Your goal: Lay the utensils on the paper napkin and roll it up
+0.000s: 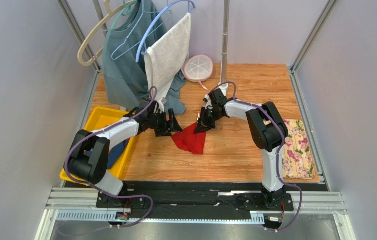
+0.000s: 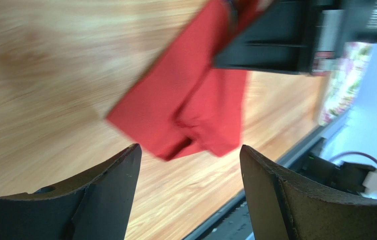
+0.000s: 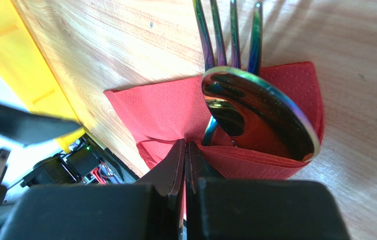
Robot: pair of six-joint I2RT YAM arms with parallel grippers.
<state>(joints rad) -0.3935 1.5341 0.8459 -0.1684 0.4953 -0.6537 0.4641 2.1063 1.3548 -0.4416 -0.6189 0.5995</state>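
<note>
Right gripper point(image 3: 185, 150) clamped on paper napkin point(image 3: 160, 107) fold; left gripper point(image 2: 189, 149) jaws apart, empty. Risk: a one-sided pull tears the paper, and the utensils point(image 3: 255, 115) just ahead slide out.

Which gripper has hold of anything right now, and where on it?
Right gripper is shut on the paper napkin, pinching a folded edge beside the spoon. Left gripper is open, holding nothing.
</note>
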